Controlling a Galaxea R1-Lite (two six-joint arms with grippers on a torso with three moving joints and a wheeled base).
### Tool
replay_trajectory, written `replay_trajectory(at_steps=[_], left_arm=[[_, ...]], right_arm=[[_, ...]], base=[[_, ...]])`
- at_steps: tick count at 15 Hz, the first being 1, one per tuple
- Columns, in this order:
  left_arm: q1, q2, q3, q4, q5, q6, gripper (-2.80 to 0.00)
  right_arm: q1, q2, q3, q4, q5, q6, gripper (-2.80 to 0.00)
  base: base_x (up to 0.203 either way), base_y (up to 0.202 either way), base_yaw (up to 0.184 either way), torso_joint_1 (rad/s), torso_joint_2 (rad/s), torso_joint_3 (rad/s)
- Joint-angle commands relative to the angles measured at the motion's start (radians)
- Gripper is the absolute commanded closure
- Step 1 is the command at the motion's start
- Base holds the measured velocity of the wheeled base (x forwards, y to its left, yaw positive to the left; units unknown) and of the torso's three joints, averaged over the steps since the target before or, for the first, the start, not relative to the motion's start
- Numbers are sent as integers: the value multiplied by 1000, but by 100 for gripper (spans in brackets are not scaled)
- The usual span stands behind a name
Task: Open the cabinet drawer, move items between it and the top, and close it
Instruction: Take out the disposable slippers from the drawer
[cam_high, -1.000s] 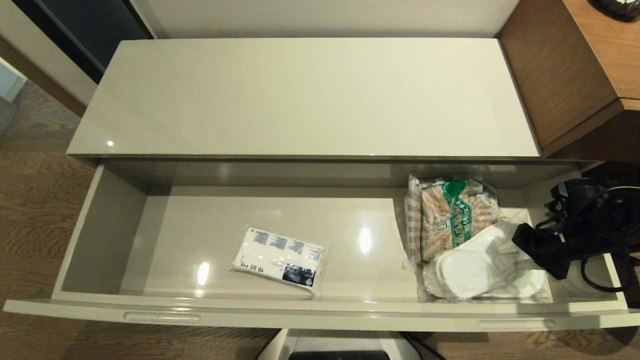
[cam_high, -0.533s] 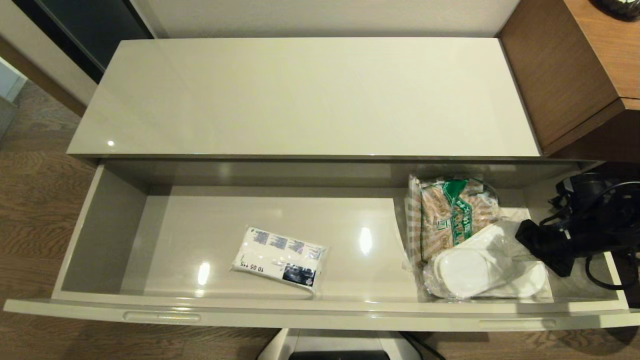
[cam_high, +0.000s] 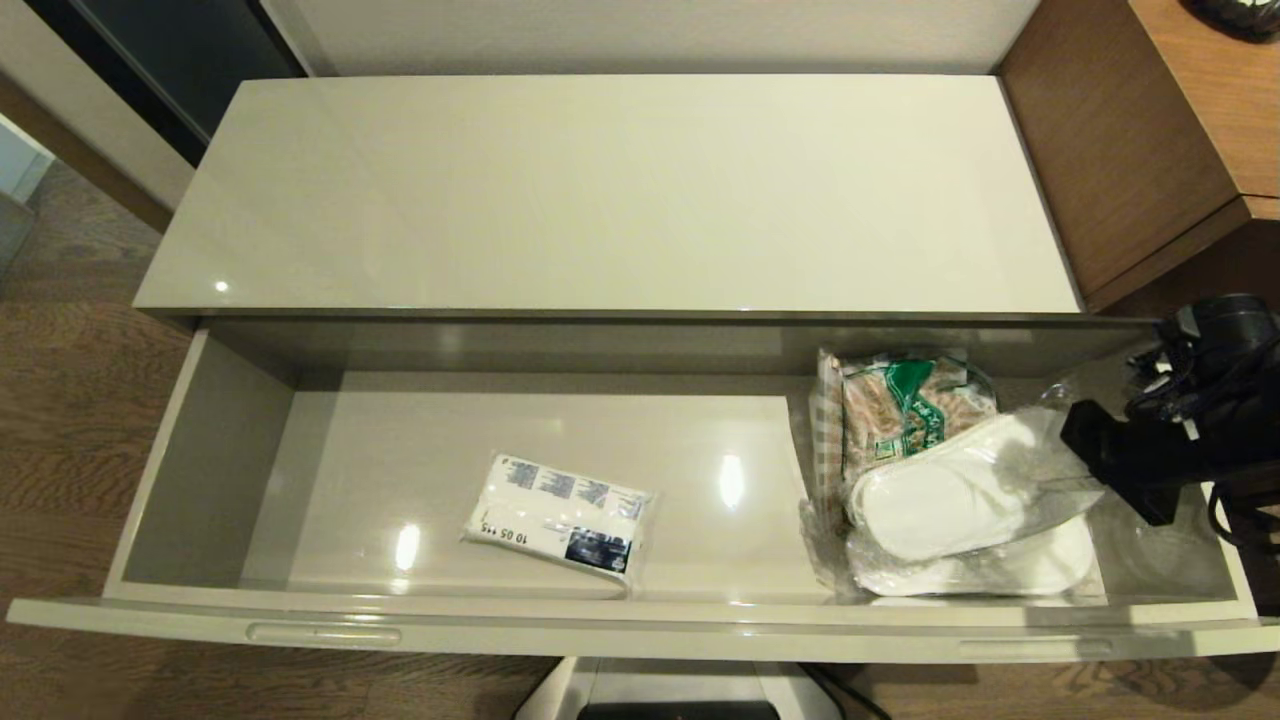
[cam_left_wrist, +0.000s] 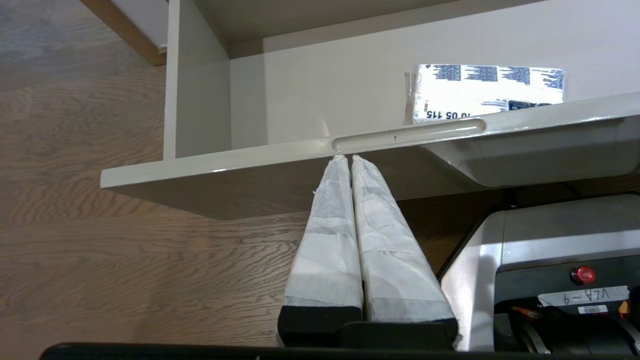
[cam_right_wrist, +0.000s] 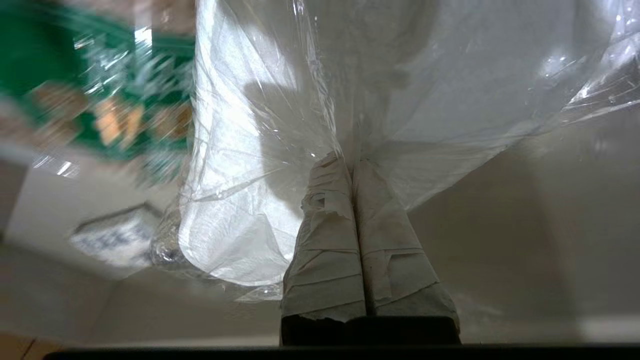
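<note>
Cabinet drawer is pulled fully out below the top, which carries none of the items. Inside, far right end: slippers in crinkly clear wrap, lying partly over the snack bag. My R gripper is pinched on the wrap's edge w/ one end raised. I judge the pack v. light and floppy, film slick, so it may sag or slip; better hold on bunched film. Tissue pack sits mid-drawer, soft, easy pinch across its short side. L gripper is closed, empty, outside the drawer front.
</note>
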Motion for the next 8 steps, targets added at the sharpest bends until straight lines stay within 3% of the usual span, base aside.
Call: replay_trajectory(at_steps=[1,8], left_arm=[[0,2,0,-1,0,1,0],[0,2,0,-1,0,1,0]], right_arm=[[0,-130,-49,83,19,4,0],[-1,-250,-130,260,28,4,0]], base=[[0,0,0,0,0,0],[0,0,0,0,0,0]])
